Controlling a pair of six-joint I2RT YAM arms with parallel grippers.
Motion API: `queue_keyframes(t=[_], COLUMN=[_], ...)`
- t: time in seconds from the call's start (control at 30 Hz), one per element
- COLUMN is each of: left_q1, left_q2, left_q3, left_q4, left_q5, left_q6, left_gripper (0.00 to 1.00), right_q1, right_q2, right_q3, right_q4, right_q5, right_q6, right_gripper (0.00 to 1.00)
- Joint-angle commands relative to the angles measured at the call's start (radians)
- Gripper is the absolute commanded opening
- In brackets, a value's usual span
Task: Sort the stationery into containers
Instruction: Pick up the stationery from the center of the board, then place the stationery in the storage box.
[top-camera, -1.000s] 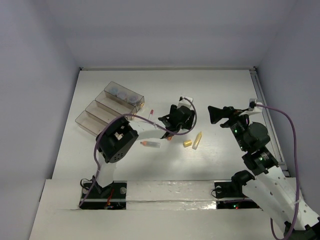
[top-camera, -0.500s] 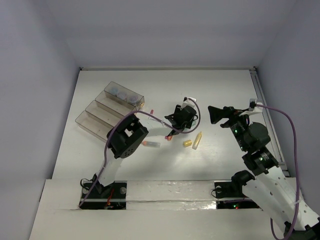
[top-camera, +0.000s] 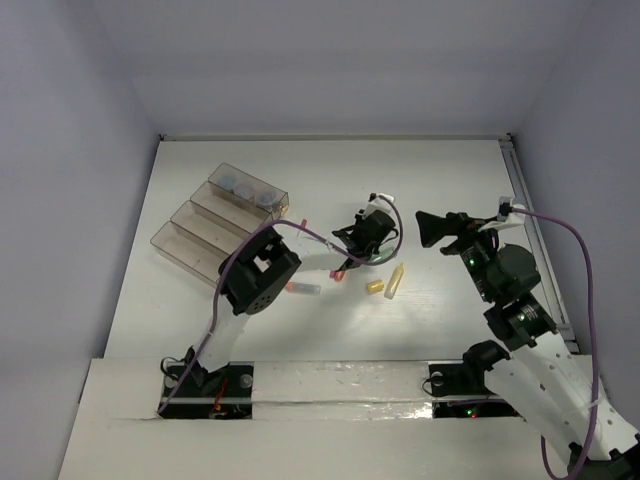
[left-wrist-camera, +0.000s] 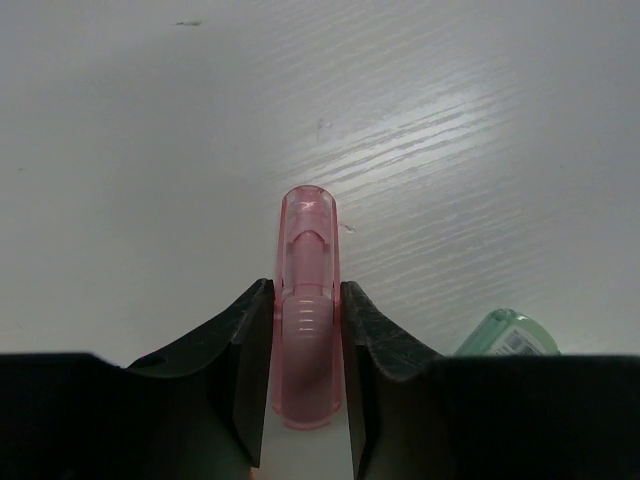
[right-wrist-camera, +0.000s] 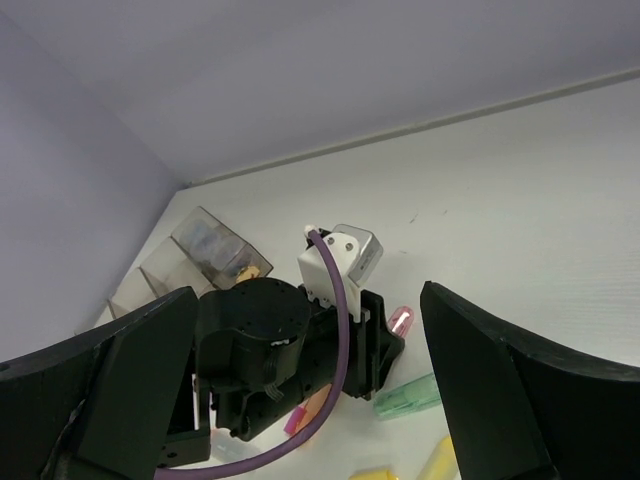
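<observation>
My left gripper (top-camera: 373, 237) (left-wrist-camera: 306, 292) is shut on a pink stick (left-wrist-camera: 308, 228), which pokes out ahead of the jaws low over the table; the stick also shows in the right wrist view (right-wrist-camera: 401, 321). A green stick (left-wrist-camera: 506, 334) (right-wrist-camera: 410, 395) lies just right of it. Two yellow sticks (top-camera: 395, 280) lie nearby. A pink and orange stick (top-camera: 338, 271) and a white pen with a red tip (top-camera: 302, 288) lie under the left arm. Four clear containers (top-camera: 190, 235) stand in a row at the left; the far one holds blue-grey discs (top-camera: 250, 190). My right gripper (top-camera: 424, 228) (right-wrist-camera: 310, 390) is open and empty, raised above the table.
The left arm's elbow (top-camera: 260, 280) and its purple cable (top-camera: 310, 235) hang over the pen and the containers' near ends. A rail (top-camera: 530, 240) runs along the table's right edge. Walls close the back and both sides.
My left gripper has moved a little to the right and away from the bases, and its elbow has swung right. The right arm has not moved.
</observation>
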Motion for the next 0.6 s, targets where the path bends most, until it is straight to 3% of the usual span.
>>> queue_keyframes(t=[0.0,0.2,0.3,0.33,0.57], left_q1=[0.014,0.135,0.242,0.273,0.543], left_q2=[-0.058,-0.275,-0.472,-0.473,-0.813], left_q3=[0.047,-0.010,-0.166,-0.167,-0.560], left_q4=[0.003,0.043,0.088,0.088,0.158], left_q5=[-0.048,-0.128,-0.100,-0.100,-0.091], left_q6=[0.022,0.055,-0.014,-0.043,-0.256], left_gripper=[0.19,0.19,0.19,0.19,0.19], right_q1=[0.006,0.006,0.006,0.006,0.006], right_q2=[0.003,0.006,0.010,0.010,0.010], right_q3=[0.001,0.000,0.003,0.003,0.004], right_q4=[0.054,0.056,0.054,0.054,0.056], right_q5=[-0.005,-0.007,-0.011,-0.013,-0.030], right_q6=[0.004,0.004,0.004,0.004,0.007], right_gripper=[0.98,0.98,0.98,0.98,0.98])
